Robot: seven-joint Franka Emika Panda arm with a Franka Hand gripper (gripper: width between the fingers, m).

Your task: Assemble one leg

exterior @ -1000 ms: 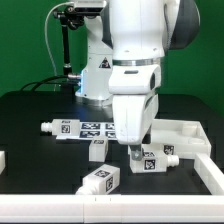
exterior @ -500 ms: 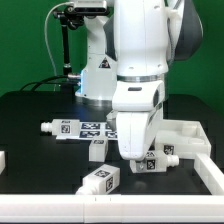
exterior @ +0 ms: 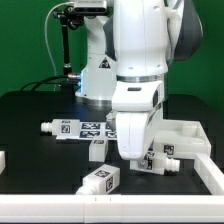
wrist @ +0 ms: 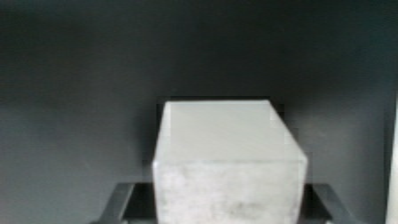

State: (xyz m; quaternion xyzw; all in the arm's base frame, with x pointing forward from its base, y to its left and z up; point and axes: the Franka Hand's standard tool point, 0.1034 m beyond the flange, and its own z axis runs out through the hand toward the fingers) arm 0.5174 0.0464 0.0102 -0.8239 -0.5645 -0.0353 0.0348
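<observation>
My gripper [exterior: 139,160] is down at the table, right of the middle in the exterior view, with the arm's white hand covering it. It is round a white leg [exterior: 156,162], a square block with marker tags that lies on the black table. In the wrist view the leg [wrist: 228,160] fills the space between my two dark fingers [wrist: 130,200], which lie against its sides. A white tabletop [exterior: 188,135] lies at the exterior view's right.
Loose white legs [exterior: 97,148] lie at the front [exterior: 100,180] and just left of my gripper. The marker board [exterior: 82,128] lies behind them. A white rail [exterior: 60,207] runs along the front edge, and a white wall [exterior: 208,172] stands at the right.
The arm has shifted a little to the exterior view's right and come down over the leg. In the last half second it has hardly moved.
</observation>
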